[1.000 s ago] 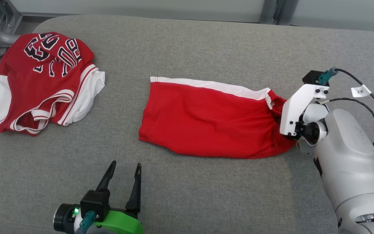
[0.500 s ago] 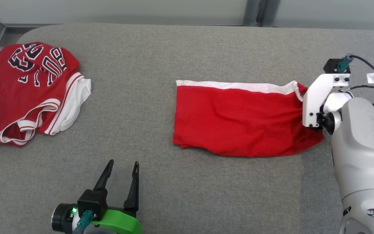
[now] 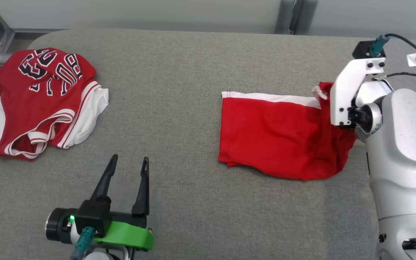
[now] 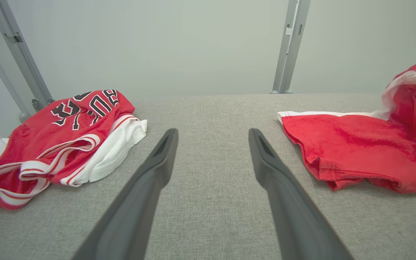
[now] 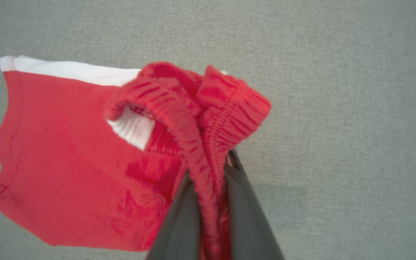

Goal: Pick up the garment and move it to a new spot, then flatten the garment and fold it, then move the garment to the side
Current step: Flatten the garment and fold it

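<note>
Head view: the left tool [image 3: 129, 157] hangs over the grey bench [image 3: 179, 90], fingers spread wide and empty. Red shorts [image 3: 276, 144] lie ahead and to its right, a crumpled jersey [image 3: 45, 97] ahead and to its left.

Left wrist view: shorts right of the fingers, jersey left.

Right wrist view: the right tool [image 5: 211, 169] is clamped on the shorts' gathered waistband [image 5: 208, 119], with that end raised. The legs trail off to its left.

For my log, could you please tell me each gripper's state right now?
Left gripper: open, empty.
Right gripper: shut on the red fabric shorts with a white side stripe.
</note>
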`<state>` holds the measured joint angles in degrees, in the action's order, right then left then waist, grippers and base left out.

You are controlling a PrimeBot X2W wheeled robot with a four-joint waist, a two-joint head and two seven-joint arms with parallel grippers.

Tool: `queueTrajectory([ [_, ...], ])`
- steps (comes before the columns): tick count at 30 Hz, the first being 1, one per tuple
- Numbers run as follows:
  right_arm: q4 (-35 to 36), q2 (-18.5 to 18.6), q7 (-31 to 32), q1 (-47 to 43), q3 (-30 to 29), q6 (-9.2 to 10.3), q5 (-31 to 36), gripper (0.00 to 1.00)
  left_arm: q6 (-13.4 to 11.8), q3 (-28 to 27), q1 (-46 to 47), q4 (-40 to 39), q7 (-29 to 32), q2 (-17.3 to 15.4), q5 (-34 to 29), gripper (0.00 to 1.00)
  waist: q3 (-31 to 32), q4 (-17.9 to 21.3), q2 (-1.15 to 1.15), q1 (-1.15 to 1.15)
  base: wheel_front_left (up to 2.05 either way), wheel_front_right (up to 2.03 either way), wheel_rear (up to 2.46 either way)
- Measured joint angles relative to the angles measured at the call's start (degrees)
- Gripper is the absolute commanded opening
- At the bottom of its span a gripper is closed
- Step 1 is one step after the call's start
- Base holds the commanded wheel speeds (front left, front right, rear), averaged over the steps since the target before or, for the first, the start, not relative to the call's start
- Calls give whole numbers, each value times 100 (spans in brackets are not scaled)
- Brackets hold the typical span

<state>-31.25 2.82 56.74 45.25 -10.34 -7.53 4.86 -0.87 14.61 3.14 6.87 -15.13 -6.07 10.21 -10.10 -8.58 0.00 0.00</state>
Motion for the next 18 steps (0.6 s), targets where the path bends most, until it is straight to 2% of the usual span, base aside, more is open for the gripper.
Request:
queueTrajectory([
  [4, 328, -1, 183, -152, 512, 0, -602, 0, -13, -89, -31, -319, -3, -23, -153, 100, 76, -119, 0, 0, 0, 0, 0],
  [8, 456, -4, 218, -354, 738, 0, -1032, 0, 64, -77, -136, -338, -3, -36, -207, 100, 154, -290, 0, 0, 0, 0, 0],
  [18, 126, 0, -123, -371, 802, 0, -1113, 0, 246, 216, -275, -324, -3, 44, -281, 100, 235, -861, 0, 0, 0, 0, 0],
])
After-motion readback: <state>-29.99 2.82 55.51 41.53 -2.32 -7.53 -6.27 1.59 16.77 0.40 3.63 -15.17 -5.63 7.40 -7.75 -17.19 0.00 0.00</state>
